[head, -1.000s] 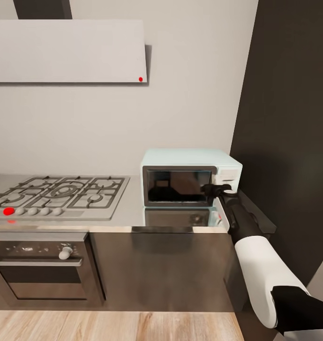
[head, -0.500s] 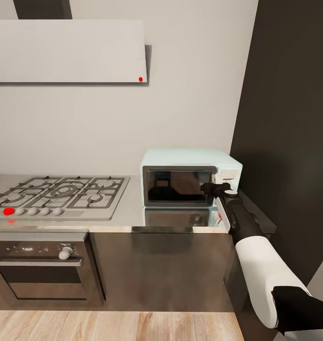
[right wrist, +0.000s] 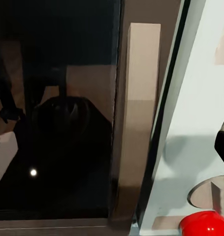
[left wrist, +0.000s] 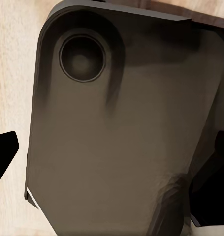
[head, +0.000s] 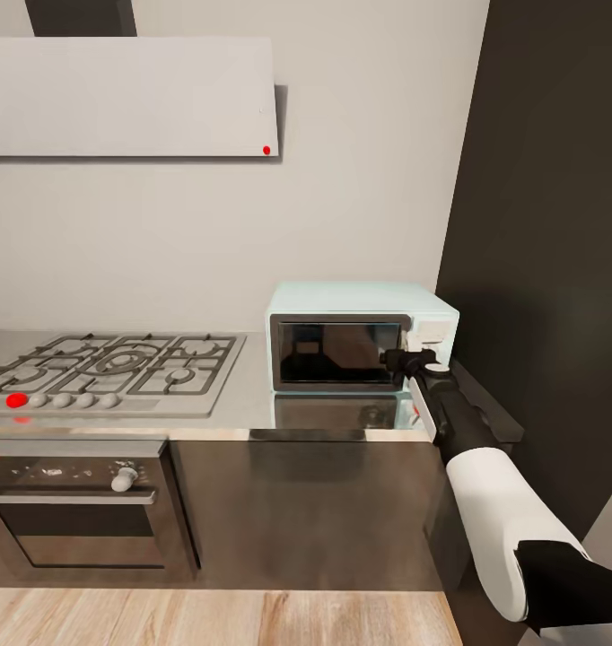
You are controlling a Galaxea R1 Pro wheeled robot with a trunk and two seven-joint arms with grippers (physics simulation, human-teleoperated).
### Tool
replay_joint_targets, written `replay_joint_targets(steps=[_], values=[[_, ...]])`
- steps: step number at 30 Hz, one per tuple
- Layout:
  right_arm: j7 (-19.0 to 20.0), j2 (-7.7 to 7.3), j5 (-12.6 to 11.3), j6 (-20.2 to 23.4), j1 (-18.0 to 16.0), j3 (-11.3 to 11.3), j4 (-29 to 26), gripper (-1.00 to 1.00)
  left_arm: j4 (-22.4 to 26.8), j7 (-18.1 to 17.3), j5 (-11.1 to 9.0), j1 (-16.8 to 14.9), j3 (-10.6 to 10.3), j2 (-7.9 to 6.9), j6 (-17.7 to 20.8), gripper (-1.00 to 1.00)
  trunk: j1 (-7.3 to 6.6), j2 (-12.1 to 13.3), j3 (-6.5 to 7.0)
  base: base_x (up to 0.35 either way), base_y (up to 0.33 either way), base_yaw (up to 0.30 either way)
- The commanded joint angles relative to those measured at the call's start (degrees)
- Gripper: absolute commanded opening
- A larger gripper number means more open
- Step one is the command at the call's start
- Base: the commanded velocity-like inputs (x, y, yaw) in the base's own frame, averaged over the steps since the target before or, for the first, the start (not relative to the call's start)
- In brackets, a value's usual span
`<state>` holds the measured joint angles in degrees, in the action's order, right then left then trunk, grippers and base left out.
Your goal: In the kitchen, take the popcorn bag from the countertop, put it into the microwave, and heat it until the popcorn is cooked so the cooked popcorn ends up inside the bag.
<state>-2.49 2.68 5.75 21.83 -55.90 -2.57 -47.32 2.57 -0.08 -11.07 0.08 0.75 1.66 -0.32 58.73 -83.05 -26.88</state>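
Right gripper (head: pixel 405 361) at the closed microwave (head: pixel 360 336) door's handle edge, finger spread unclear; it should hook the handle (right wrist: pixel 137 123) squarely, then pull outward

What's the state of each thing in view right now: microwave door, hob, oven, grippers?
microwave: door shut, dark glass facing out.
right gripper: at the door's right edge by the control panel; open or shut unclear.
gas hob: no flames visible; a red mark at its front left.
oven: door closed.
left gripper: fingers apart, nothing between them.
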Motion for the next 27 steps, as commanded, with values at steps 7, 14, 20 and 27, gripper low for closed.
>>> replay_joint_targets(steps=[7,14,20,27], values=[[0.12,-0.08,0.58,0.24,-0.06,-0.24,0.03,1.00,0.06,-0.01,-0.36,0.01,0.04,0.01,-0.03,1.00,0.00,-0.03,-0.05,0.000,0.000,0.000],[0.28,-2.02,-0.58,-0.90,-0.04,-0.24,2.05,1.00,0.06,-0.01,-0.36,0.02,0.04,0.01,-0.03,1.00,0.00,-0.03,-0.05,0.000,0.000,0.000],[0.24,-2.41,-1.62,-2.03,-0.06,-0.16,3.17,1.00,0.06,-0.01,-0.36,0.01,0.04,0.01,-0.03,1.00,0.00,-0.03,-0.05,0.000,0.000,0.000],[-0.43,-1.53,-1.13,-2.05,-0.06,0.08,3.20,1.00,0.06,-0.01,-0.36,0.01,0.04,0.01,-0.03,1.00,0.00,-0.03,-0.05,0.000,0.000,0.000]])
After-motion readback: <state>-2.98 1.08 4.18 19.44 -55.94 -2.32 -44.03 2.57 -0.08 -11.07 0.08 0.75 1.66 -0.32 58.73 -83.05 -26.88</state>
